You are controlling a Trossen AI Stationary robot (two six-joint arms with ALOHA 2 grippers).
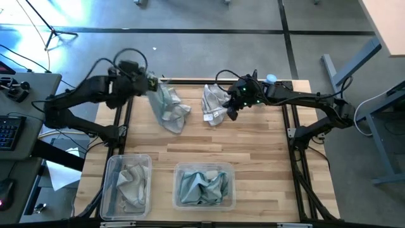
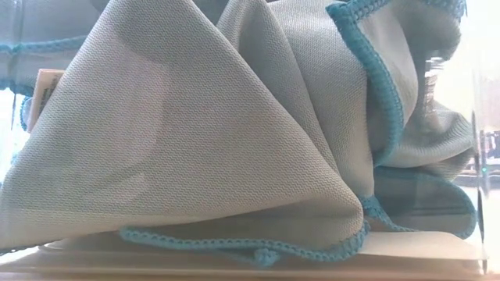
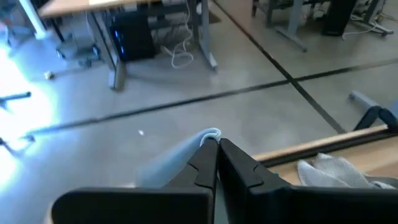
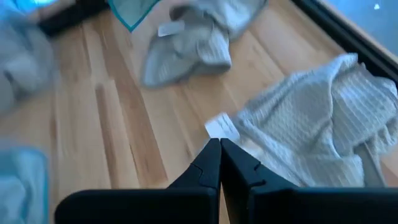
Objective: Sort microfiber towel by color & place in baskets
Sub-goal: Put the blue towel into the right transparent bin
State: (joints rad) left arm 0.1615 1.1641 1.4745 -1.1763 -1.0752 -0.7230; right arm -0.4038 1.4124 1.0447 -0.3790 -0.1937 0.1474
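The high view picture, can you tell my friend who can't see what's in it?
Two dark robot arms reach over a wooden table; the left tool lifts a teal towel, the right tool hovers above a grey towel. Two clear baskets hold grey towels and teal towels.

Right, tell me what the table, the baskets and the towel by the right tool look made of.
Table: light wood planks, smooth, with visible seams. Baskets: clear plastic; the crumpled cloths show through the walls. Grey towel by the right tool: soft woven cloth with a waffle-like ribbed texture, probably microfiber, white tag at its edge.

wooden table (image 1: 253,152) | keyboard (image 1: 7,132) far left | desk (image 3: 112,5) | floor cable (image 3: 183,56)
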